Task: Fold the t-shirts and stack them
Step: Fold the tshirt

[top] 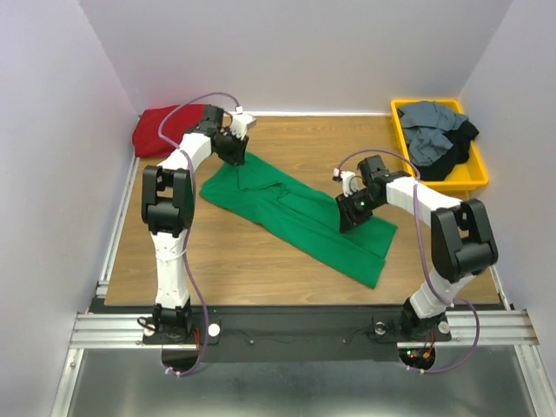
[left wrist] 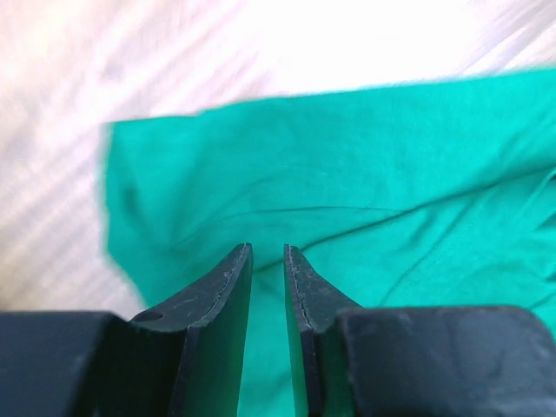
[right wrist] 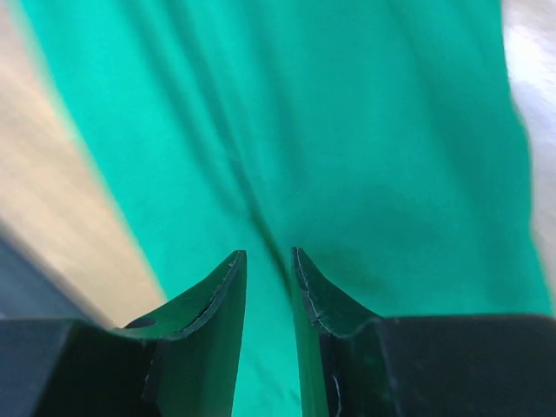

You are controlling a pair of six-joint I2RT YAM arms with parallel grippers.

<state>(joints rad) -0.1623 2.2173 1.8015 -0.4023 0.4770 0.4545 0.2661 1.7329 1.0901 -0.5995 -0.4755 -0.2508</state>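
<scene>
Currently L tool (left wrist: 268, 248) & R tool (right wrist: 268, 252) sit slit-narrow over soft, creased green t-shirt (top: 304, 230); can't tell if pinching.

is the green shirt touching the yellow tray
Apart. The top external view shows bare wooden table between the green shirt and the yellow tray.

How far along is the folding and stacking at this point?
Done: the red shirt folded in the far-left corner, nothing stacked yet. In hand: the green shirt lies stretched out diagonally, left pincer and right pincer both low over it, jaws nearly closed; grip unclear. Left: the grey and black shirts heaped in the yellow tray.
</scene>
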